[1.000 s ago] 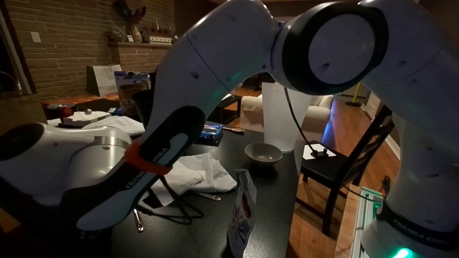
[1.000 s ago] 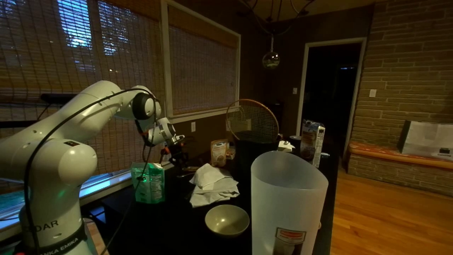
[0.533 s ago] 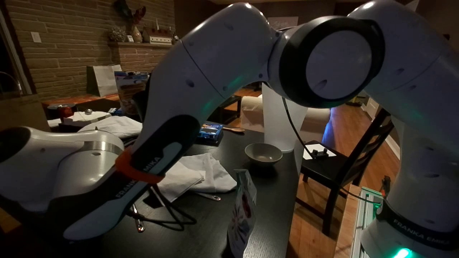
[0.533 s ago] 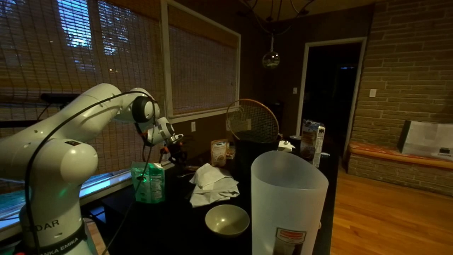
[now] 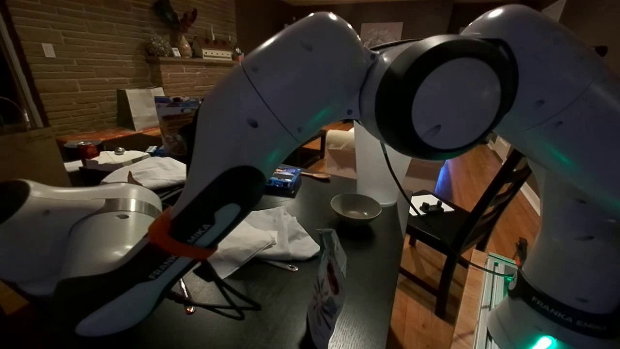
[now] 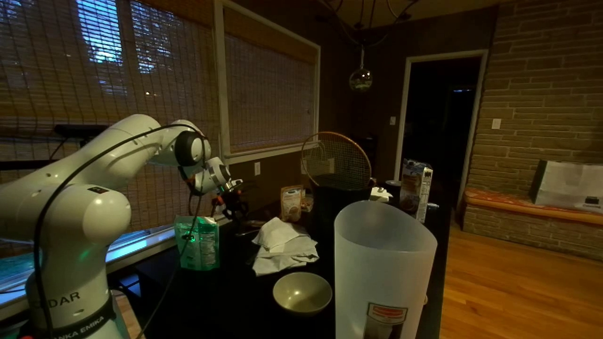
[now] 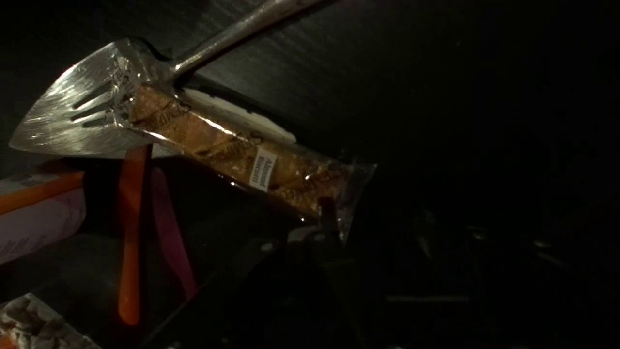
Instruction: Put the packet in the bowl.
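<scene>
A clear packet (image 7: 242,150) of brown biscotti with a small white label lies on the dark table in the wrist view. One end overlaps a metal pie server (image 7: 92,104). My gripper (image 7: 397,206) is open and empty. Its left finger overlaps the packet's near right end; the right finger is nearly lost in the dark. In an exterior view the gripper (image 6: 238,205) is over the table's far window side; the packet cannot be made out there. The pale grey bowl (image 5: 356,213) sits empty on the table, well away from the gripper, and also shows here (image 6: 301,299).
A tall frosted bin (image 6: 384,273) stands beside the bowl. A green pouch (image 6: 200,247) stands upright near the arm. White cloths (image 6: 285,249) lie between gripper and bowl. A black bucket (image 6: 325,202) stands behind. Orange (image 7: 131,232) and pink (image 7: 172,232) handles lie beside the packet.
The arm has moved outward to the left in an exterior view, keeping the gripper at about the same height. The bowl, cloths and pouch have not moved.
</scene>
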Tool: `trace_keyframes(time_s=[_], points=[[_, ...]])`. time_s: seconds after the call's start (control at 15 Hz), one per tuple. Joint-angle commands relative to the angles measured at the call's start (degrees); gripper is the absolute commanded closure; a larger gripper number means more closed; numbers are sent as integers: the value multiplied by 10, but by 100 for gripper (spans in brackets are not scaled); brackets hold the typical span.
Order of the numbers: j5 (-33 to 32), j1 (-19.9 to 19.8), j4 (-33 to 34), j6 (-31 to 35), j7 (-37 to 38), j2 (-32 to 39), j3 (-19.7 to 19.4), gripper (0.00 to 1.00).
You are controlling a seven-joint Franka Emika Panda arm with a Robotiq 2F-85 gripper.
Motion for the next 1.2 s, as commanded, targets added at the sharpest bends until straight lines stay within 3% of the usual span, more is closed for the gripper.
trace_keyframes(time_s=[0.0, 0.13, 0.2, 0.53, 1.0, 1.13], points=[[5, 3, 32, -19, 1, 20, -1, 84], [4, 3, 33, -20, 3, 20, -3, 98], [3, 3, 32, -20, 6, 20, -4, 100], [0, 2, 14, -1, 25, 3, -8, 100], [-84, 26, -100, 149, 100, -151, -41, 100], [-90, 36, -145, 139, 125, -207, -47, 100]])
